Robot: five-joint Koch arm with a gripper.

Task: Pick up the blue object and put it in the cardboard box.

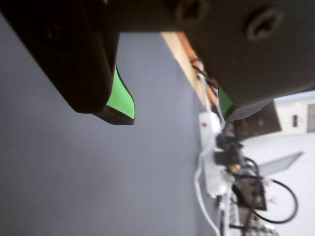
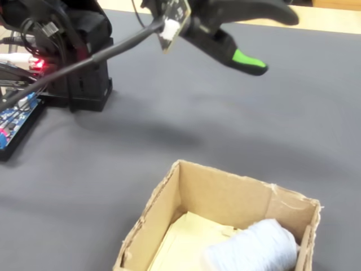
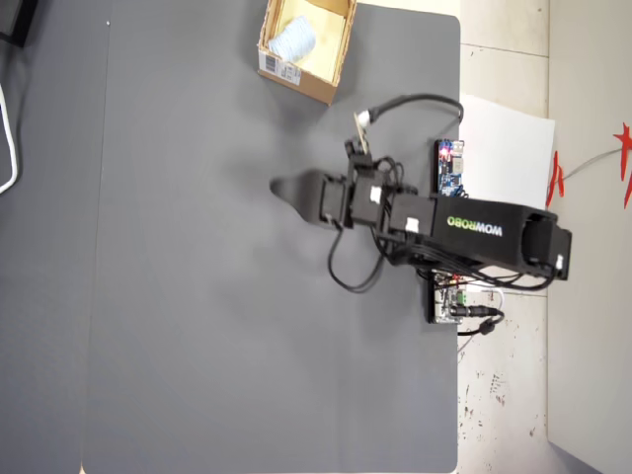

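Note:
The cardboard box (image 2: 225,176) stands open-topped at the bottom of the fixed view and at the mat's top edge in the overhead view (image 3: 296,77). Inside it lies the pale blue object (image 2: 255,248), a cylindrical spool of wound yarn on the tan floor. My gripper (image 1: 176,115) is open, its green-padded jaws wide apart with grey mat, the wooden table edge and cables seen between them. It hangs in the air well away from the box (image 2: 276,42), pointing left over the mat's middle in the overhead view (image 3: 281,188).
The arm's black base (image 2: 84,56) stands with cables at the upper left of the fixed view. A blue circuit board (image 2: 14,121) with a red light lies beside it. A white sheet (image 3: 506,148) lies off the mat (image 3: 197,296). A white power strip (image 1: 209,147) lies past the mat.

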